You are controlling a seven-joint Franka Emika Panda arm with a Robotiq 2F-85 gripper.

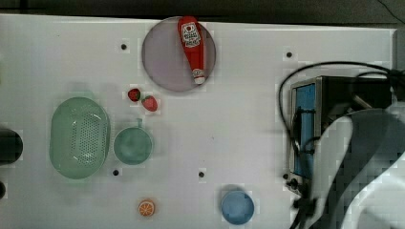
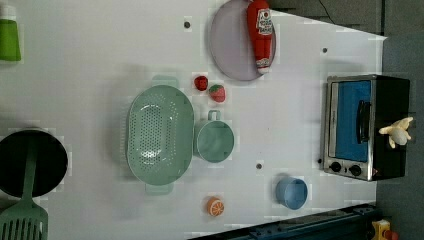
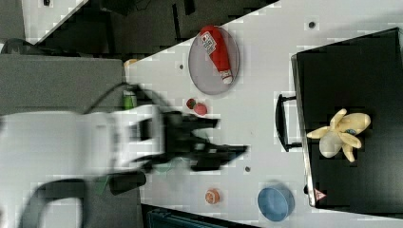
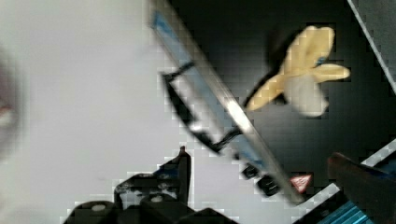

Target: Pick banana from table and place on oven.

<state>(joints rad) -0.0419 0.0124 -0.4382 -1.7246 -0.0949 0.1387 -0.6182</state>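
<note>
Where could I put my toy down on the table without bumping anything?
The widest bare patch of the table lies between the teal cup and the oven. It is crowded around the green colander, the strawberries and the plate with the ketchup bottle.

Banana point(image 3: 340, 134) on oven point(image 3: 361, 71) top; ketchup bottle point(image 1: 191, 47) on plate point(image 1: 162, 62); cup point(image 2: 214, 141) beside colander point(image 2: 159, 135).
</note>
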